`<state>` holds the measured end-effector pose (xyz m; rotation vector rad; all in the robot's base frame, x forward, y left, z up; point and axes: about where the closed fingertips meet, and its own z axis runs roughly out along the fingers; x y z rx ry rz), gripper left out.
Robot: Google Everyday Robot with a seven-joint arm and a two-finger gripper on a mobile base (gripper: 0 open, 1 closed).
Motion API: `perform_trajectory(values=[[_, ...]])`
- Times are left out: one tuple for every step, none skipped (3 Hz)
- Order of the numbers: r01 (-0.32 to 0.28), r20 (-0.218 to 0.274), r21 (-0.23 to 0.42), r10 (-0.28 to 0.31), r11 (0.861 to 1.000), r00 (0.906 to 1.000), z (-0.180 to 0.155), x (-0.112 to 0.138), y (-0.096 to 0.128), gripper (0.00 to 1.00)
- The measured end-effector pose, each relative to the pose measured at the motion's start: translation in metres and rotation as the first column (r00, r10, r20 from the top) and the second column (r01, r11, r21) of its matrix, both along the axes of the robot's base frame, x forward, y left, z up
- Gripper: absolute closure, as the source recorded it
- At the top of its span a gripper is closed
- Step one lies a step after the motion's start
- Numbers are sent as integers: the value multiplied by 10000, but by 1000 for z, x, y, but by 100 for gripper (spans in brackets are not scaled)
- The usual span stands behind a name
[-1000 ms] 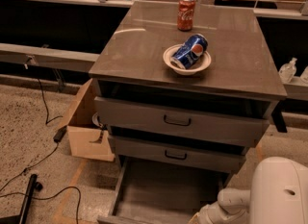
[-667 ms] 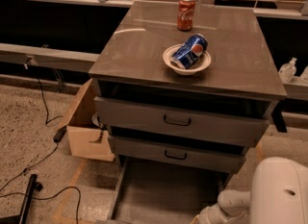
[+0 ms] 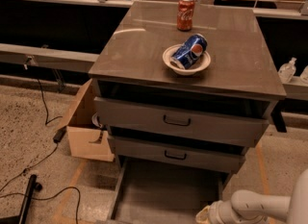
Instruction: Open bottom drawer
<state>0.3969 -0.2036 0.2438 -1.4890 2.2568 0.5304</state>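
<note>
The bottom drawer [image 3: 163, 194] of the grey cabinet [image 3: 144, 55] is pulled far out; its plain grey interior shows and its front runs off the lower edge of the view. The two drawers above it, the top one [image 3: 178, 120] and the middle one [image 3: 175, 155], sit slightly out with dark loop handles. My white arm [image 3: 255, 207] enters at the bottom right, its wrist end near the open drawer's right side. The gripper itself is just in view at the bottom frame edge.
On the cabinet top stand a red soda can [image 3: 186, 13] and a white bowl [image 3: 186, 60] holding a blue Pepsi can [image 3: 188, 51]. An open cardboard box [image 3: 89, 134] sits on the floor left of the cabinet. Black cables [image 3: 33, 170] cross the floor at left.
The bottom drawer has come out a little further toward the camera and the arm has shifted slightly up.
</note>
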Motion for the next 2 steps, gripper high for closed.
perform_trajectory(values=[[692, 1124, -1404, -536, 9877, 9922, 53, 11, -44, 100], [781, 1532, -1598, -534, 9841, 9867, 69, 21, -49, 75]])
